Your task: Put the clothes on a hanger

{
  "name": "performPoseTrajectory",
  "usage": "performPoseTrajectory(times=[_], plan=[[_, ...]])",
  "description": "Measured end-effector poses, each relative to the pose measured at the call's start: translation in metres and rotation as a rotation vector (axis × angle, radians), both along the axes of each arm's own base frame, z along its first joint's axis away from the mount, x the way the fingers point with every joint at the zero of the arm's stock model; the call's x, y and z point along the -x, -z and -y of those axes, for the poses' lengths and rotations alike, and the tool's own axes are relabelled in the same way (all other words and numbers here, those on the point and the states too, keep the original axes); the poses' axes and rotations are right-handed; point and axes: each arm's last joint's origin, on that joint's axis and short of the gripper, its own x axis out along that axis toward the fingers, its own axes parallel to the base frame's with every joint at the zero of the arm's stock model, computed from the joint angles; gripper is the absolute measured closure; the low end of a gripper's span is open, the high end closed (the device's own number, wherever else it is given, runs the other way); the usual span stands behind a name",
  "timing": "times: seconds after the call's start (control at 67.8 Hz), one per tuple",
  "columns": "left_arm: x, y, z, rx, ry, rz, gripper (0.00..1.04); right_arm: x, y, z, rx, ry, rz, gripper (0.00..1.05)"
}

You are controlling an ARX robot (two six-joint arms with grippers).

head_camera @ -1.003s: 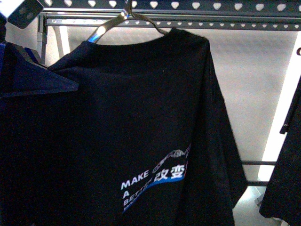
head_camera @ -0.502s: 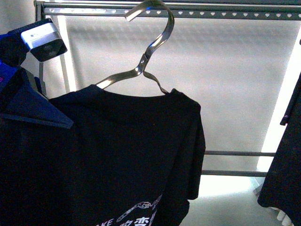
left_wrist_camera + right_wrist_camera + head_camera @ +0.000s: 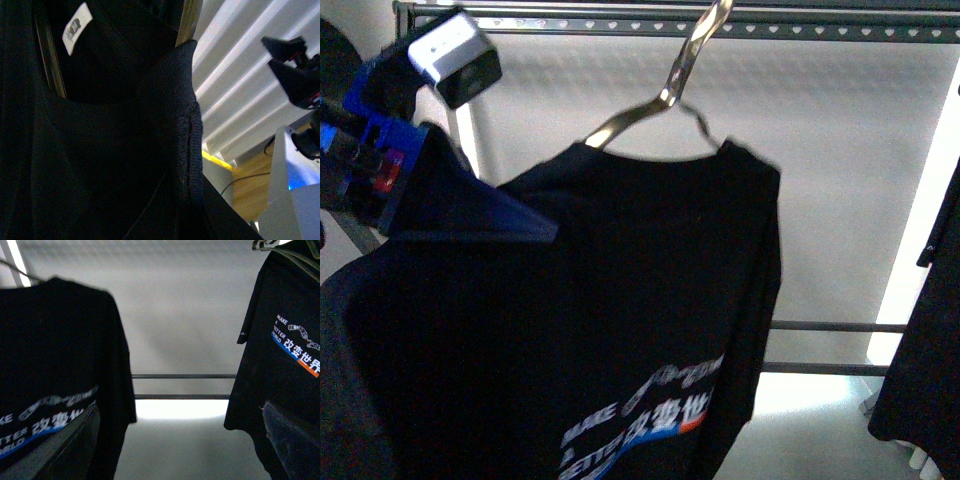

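The left pincer (image 3: 505,225) lies against the near shoulder of the shirt (image 3: 640,290), one blue finger flat over the black cloth. The cloth hides the jaws, so I cannot tell whether they are clamped on it. Its wrist view is filled by the collar and a strip of the wire hanger (image 3: 682,75). The right pincer (image 3: 180,445) stands wide apart and holds nothing, low and well back from the shirt, so the left arm is plainly the nearer one.

The shirt hangs from the wire hanger in front of the rack, its long axis running straight down, the print low and facing the robot. Its shoulder line slopes: lower at the left pincer's side, higher toward the collar. From the collar the hanger's neck rises up and to the right as far as the rail (image 3: 840,25), which runs level from side to side along the top. The hook's tip is cut off above, so whether it sits over the rail cannot be told. I judge the coming move turns on that: hook set across the rail's length, then lowered. A second shirt (image 3: 292,325) hangs further right.
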Motion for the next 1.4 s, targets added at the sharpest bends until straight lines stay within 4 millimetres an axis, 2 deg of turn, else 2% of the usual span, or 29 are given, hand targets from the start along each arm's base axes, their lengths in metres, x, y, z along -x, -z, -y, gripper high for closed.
performPoseTrajectory(times=[0.118, 0.207, 0.266, 0.28, 0.369, 0.502, 0.575, 0.723, 1.018, 1.254, 1.402], plan=[[0.008, -0.016, 0.016, 0.059, -0.010, 0.072, 1.01, 0.000, 0.000, 0.000, 0.000, 0.000, 0.000, 0.07], [-0.014, -0.041, 0.027, 0.127, -0.218, 0.224, 1.01, 0.000, 0.000, 0.000, 0.000, -0.003, 0.000, 0.07], [-0.019, -0.058, 0.026, 0.252, -0.239, 0.298, 1.01, 0.000, 0.000, 0.000, 0.000, -0.002, 0.000, 0.07], [-0.019, -0.069, 0.024, 0.310, -0.232, 0.377, 1.01, 0.000, 0.000, 0.000, 0.000, -0.001, 0.000, 0.07], [0.000, -0.105, 0.018, 0.436, -0.134, 0.668, 1.01, 0.000, 0.000, 0.000, 0.000, -0.001, 0.000, 0.07], [0.027, -0.134, 0.018, 0.430, -0.020, 0.790, 1.01, 0.000, 0.000, 0.000, 0.000, -0.002, 0.000, 0.07], [0.033, -0.132, 0.018, 0.400, 0.033, 0.779, 1.01, 0.000, 0.000, 0.000, 0.000, -0.002, 0.000, 0.07], [0.031, -0.114, 0.020, 0.356, 0.090, 0.691, 1.01, 0.000, 0.000, 0.000, 0.000, -0.001, 0.000, 0.07], [0.032, -0.093, 0.022, 0.292, 0.196, 0.570, 1.01, 0.000, 0.000, 0.000, 0.000, -0.002, 0.000, 0.07], [0.034, -0.091, 0.021, 0.272, 0.223, 0.574, 1.01, 0.000, 0.000, 0.000, 0.000, -0.001, 0.000, 0.07], [0.037, -0.086, 0.021, 0.248, 0.230, 0.512, 1.01, 0.000, 0.000, 0.000, 0.000, -0.001, 0.000, 0.07]])
